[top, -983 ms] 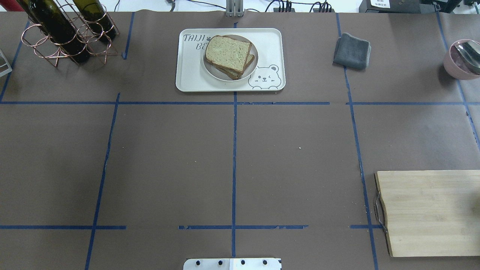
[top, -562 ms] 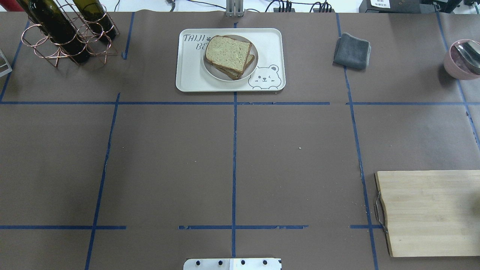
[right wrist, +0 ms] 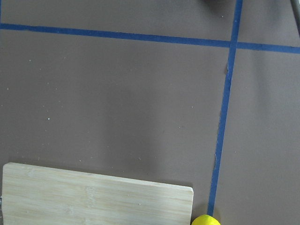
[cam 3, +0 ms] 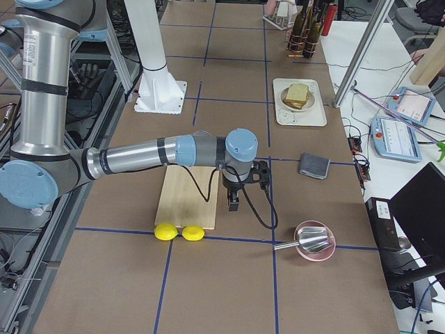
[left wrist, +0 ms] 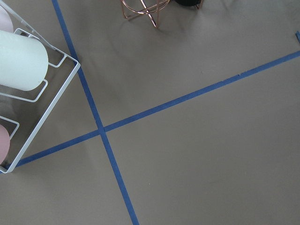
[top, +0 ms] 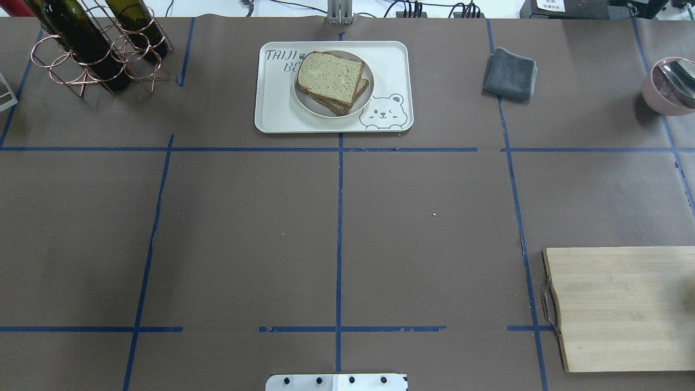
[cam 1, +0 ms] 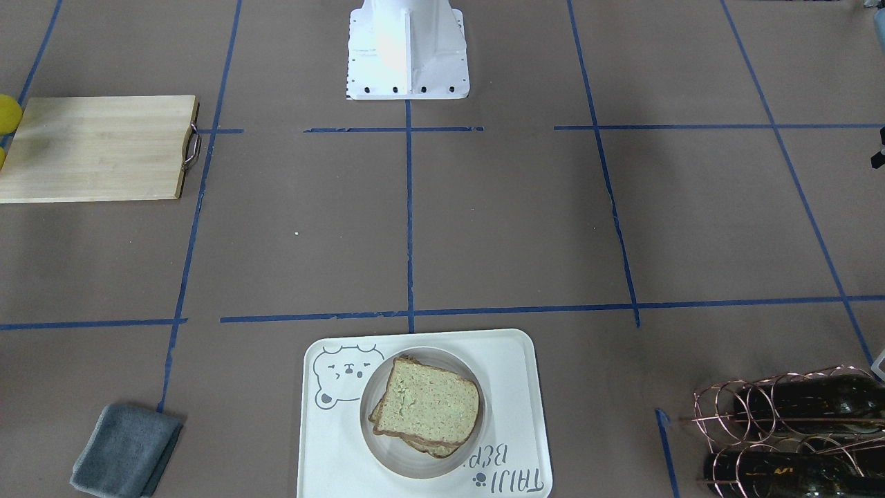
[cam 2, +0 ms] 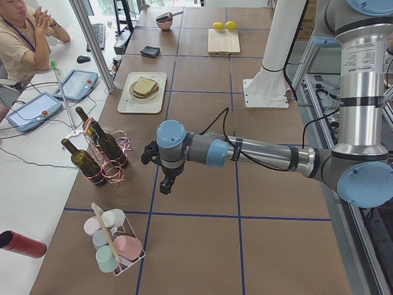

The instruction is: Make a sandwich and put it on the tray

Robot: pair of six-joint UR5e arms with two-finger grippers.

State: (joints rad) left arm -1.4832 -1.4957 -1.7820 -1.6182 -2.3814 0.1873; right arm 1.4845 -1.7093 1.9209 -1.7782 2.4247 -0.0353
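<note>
The sandwich [top: 331, 79], two greenish-tan bread slices with dark crust, lies on a round cream dish [top: 310, 106] on the bear tray [top: 277, 115] at the table's far middle. No egg shows between the slices. It also shows in the front-facing view [cam 1: 432, 404]. My left gripper [cam 2: 166, 184] hangs over bare table near the wine rack, far from the tray. My right gripper [cam 3: 233, 204] hangs by the cutting board's edge. Both show only in side views, and they are open. Neither wrist view shows fingers.
A copper wine rack with bottles [top: 98, 49] stands far left. A grey cloth [top: 510, 73] and a pink bowl with a spoon [top: 665, 87] are far right. A wooden cutting board [top: 624, 307] lies near right, two lemons [cam 3: 179, 232] beside it. A cup rack [cam 2: 113, 243] is at the left end.
</note>
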